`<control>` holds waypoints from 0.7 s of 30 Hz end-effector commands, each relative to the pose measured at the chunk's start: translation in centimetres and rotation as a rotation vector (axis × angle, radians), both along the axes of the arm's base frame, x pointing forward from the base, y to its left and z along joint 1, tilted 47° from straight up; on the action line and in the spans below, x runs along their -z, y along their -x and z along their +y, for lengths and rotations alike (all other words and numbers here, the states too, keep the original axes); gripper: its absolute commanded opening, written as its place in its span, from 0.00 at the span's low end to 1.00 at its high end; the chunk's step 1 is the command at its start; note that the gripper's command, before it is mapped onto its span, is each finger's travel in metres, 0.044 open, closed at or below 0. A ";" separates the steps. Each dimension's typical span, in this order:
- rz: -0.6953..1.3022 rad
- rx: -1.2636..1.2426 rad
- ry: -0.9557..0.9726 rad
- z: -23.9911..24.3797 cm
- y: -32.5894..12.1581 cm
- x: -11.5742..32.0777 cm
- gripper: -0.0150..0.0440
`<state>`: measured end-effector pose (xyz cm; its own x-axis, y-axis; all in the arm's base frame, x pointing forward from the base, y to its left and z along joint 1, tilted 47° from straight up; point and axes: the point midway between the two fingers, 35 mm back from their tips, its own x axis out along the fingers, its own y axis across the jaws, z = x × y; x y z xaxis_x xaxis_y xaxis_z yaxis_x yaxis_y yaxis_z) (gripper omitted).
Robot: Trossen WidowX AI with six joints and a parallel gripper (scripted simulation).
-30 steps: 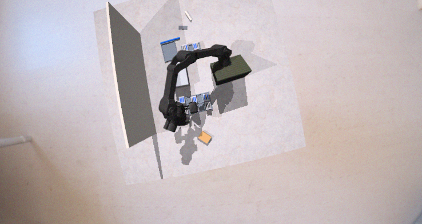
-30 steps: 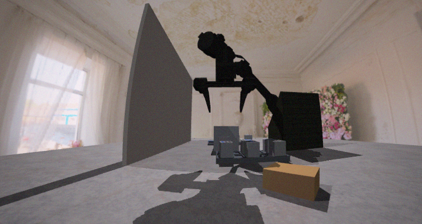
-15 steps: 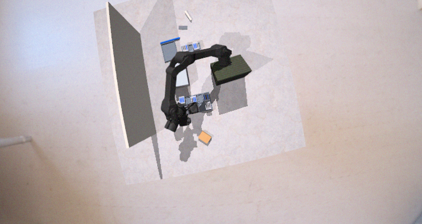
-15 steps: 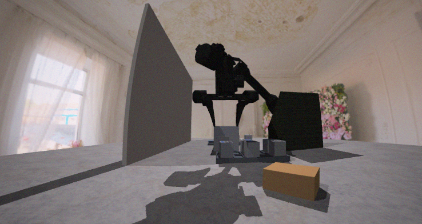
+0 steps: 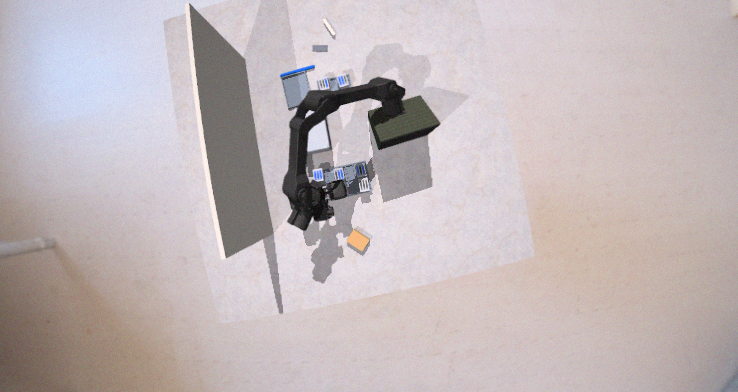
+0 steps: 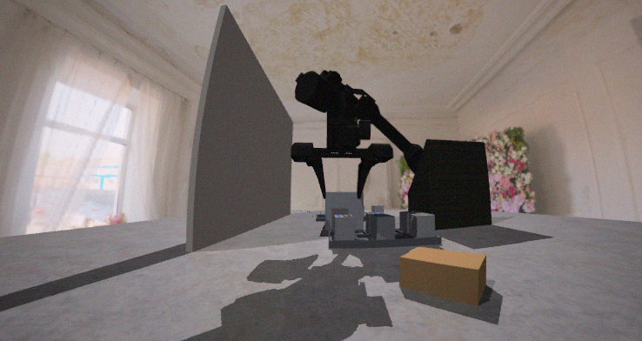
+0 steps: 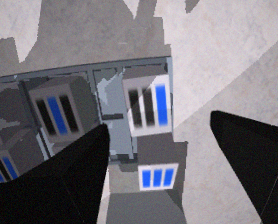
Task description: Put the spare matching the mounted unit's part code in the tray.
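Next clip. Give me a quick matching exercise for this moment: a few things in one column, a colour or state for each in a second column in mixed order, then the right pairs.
Things:
1. pincer
2. box
3. base block
4. wall panel

Colour or state:
A. orange, lying apart from the rack of spares
B. dark green top, arm mounted on it
C. open, holding nothing, above the rack of spares
D. grey, upright along one edge of the table

Pairs: 1-C, 2-A, 3-B, 4-D
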<state>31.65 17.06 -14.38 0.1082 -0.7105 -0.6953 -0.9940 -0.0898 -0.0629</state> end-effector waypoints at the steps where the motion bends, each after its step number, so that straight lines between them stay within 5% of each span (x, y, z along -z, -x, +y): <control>1: 0.007 -0.007 0.010 -0.6 0.1 0.5 0.76; 21: 0.007 -0.007 0.011 -3.1 -0.3 2.8 0.76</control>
<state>32.14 14.58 -16.80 0.1094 -0.7110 -0.6946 -0.9938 -0.0905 -0.0639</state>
